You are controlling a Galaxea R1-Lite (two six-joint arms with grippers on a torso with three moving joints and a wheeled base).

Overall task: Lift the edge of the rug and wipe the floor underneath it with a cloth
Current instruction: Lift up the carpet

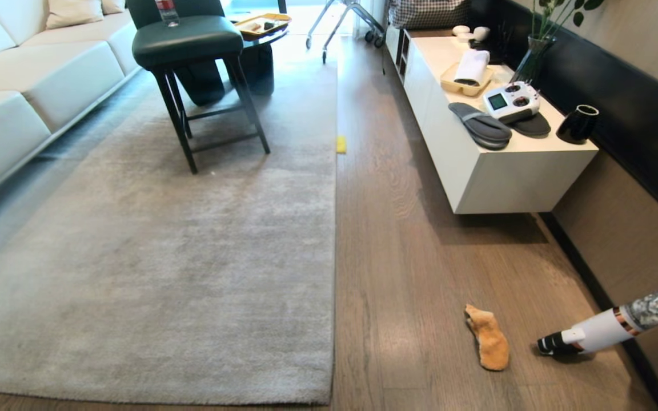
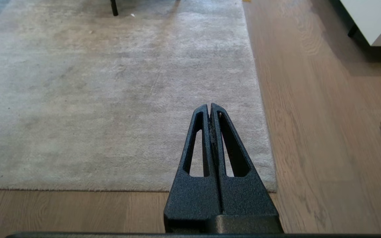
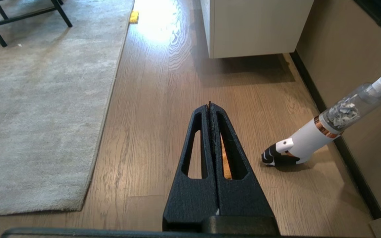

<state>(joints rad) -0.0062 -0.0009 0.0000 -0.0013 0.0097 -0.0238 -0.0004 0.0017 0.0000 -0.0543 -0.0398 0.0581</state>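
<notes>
Landmark: the rug [image 1: 152, 251], lying flat on the floor [image 1: 420, 274], none of its edges lifted.
Cloth: the orange cloth [image 1: 488, 343] lies crumpled on bare floor, well apart from the rug's long right edge and near its front corner.
Left hand: the left hand [image 2: 211, 106] hangs over the rug's front right corner with its fingers pressed together, empty.
Right hand: the right hand [image 3: 209, 105] is shut as well, holding nothing; it hangs over the floor to the right of the rug.
Cloth relative to the hands: in the right wrist view only a sliver of orange shows through the finger slots, so the cloth seems to lie just below and ahead of that hand; from the left hand it lies off to the side, away from the rug.
Stage: my reading is that nothing has begun; cloth not picked up, rug edge not raised.
Risk, grasp: both hands are closed, so a descent without opening would push the cloth along the smooth planks instead of taking it.
Risk, rug: short pile and a flat edge give little to pinch; the fingers may slide off.
Risk, clutter: a vacuum cleaner [image 1: 614, 325] rests farther from the rug than the cloth and could be knocked.
Other: a small yellow piece [image 1: 341, 144] touches the rug's right edge farther up; it is not the cloth.
</notes>
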